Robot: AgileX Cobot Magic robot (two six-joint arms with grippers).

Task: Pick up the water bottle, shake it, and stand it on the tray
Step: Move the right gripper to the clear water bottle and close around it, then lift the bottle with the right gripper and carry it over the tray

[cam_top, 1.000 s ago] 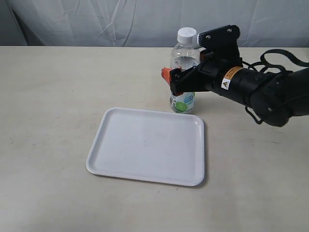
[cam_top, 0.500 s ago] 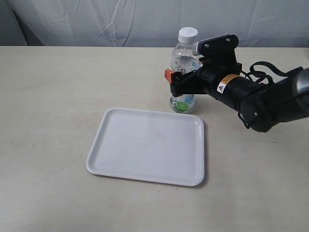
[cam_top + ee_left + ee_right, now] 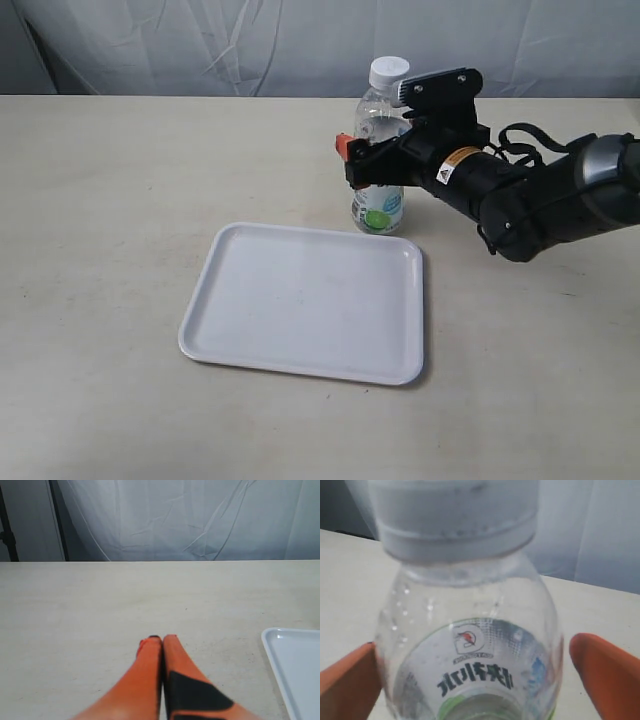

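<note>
**Right arm** [image 3: 540, 195]: dark and jointed, it enters from the right of the exterior view, with the forearm roughly level and the wrist leading toward the middle. **Right claw** [image 3: 368, 152]: its orange fingers [image 3: 602, 672] are spread wide, one at each side of its wrist view. **Left claw** [image 3: 162, 641]: its orange fingers [image 3: 147, 667] are pressed together along their length, with the tips touching and pointing straight ahead.

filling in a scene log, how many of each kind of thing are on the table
bottle: 1
tray: 1
total: 2
</note>
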